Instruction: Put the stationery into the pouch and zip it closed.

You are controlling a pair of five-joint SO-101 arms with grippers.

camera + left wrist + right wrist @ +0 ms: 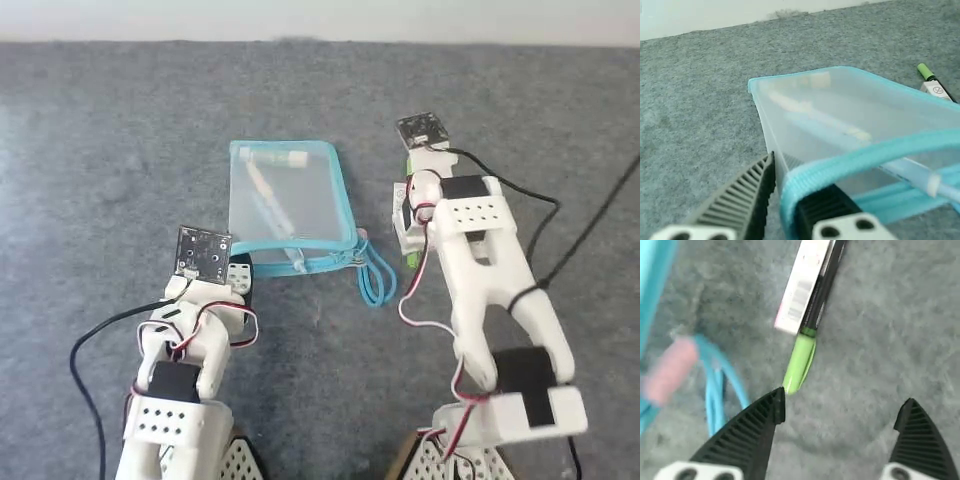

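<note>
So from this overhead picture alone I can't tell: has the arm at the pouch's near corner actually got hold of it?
Observer: Yes. Its wrist camera shows the pouch's teal zip edge caught between the left jaws.
Operator: And the other arm, what is under it?
Observer: A green-capped pen lying on the grey mat, side by side with a white box.
Operator: Has it grabbed that pen?
Observer: No. The right jaws stand open just short of the green cap, with nothing between them.
</note>
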